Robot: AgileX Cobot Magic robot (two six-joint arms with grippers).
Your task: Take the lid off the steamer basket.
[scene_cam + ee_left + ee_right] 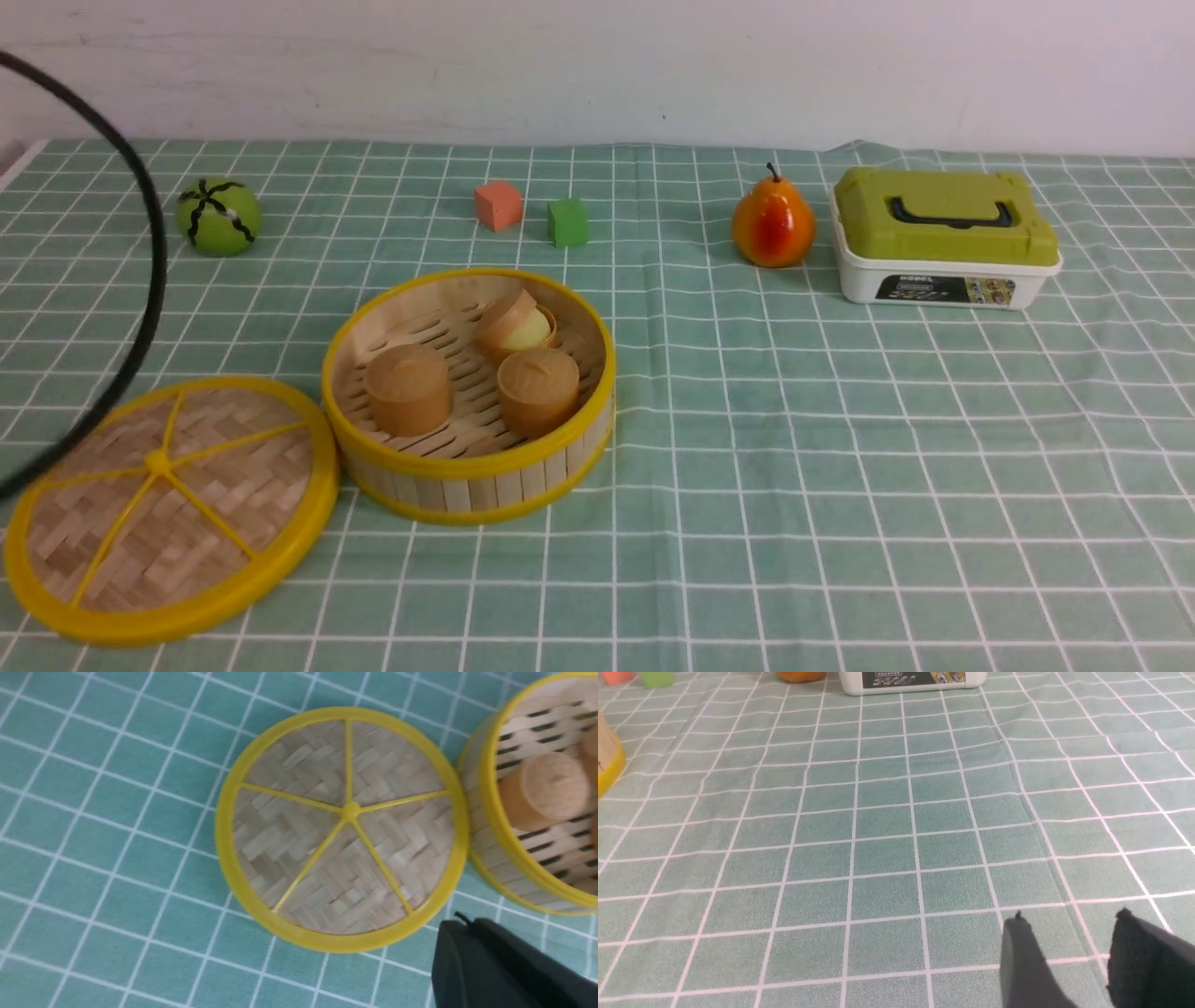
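The lid (168, 509), a woven bamboo disc with a yellow rim and spokes, lies on the checked cloth just left of the steamer basket (467, 471), its edge close against the basket's wall. The basket stands uncovered and holds three brown cup-shaped pieces. In the left wrist view the lid (343, 828) lies beside the basket (481, 826), and my left gripper (460, 921) is shut on nothing, just off the lid's rim. My right gripper (1071, 919) is open over bare cloth, far from the basket (607, 760). Neither gripper shows in the front view.
At the back stand a green ball (218, 217), a pink cube (498, 204), a green cube (568, 222), a pear (773, 224) and a white box with an olive lid (943, 238). A black cable (149, 280) arcs down the left side.
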